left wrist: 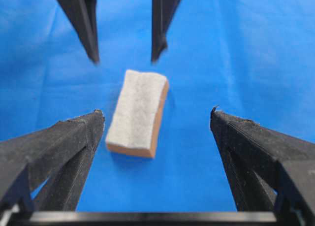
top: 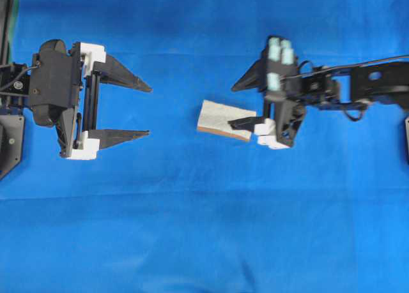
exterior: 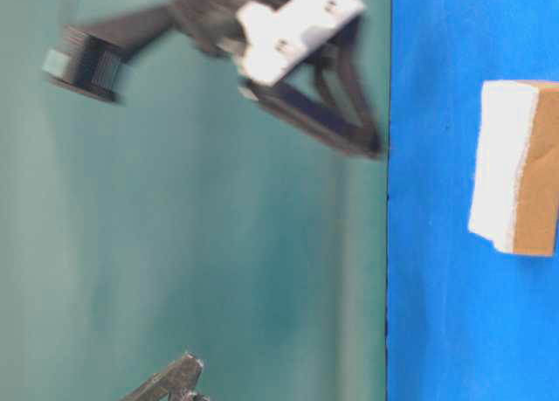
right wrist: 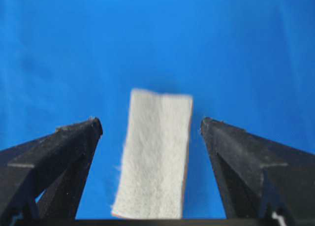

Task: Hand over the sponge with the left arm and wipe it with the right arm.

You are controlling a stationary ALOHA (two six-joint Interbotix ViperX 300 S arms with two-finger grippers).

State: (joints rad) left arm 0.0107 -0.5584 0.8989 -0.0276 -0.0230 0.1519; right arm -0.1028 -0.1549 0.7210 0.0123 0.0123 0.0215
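one sponge (top: 225,120), two robot arms with one gripper each, left (top: 144,110) and right (top: 238,105).

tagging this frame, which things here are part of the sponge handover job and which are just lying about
Part of the job:
- sponge, flat on the cloth
- left arm, jaws open
- right arm, jaws open over the sponge

Just there:
- blue cloth; nothing else lies about

A bright blue cloth (top: 204,229) covers the table across the overhead frame, faintly creased at lower right. In the table-level view, a teal wall (exterior: 192,244) fills the left.
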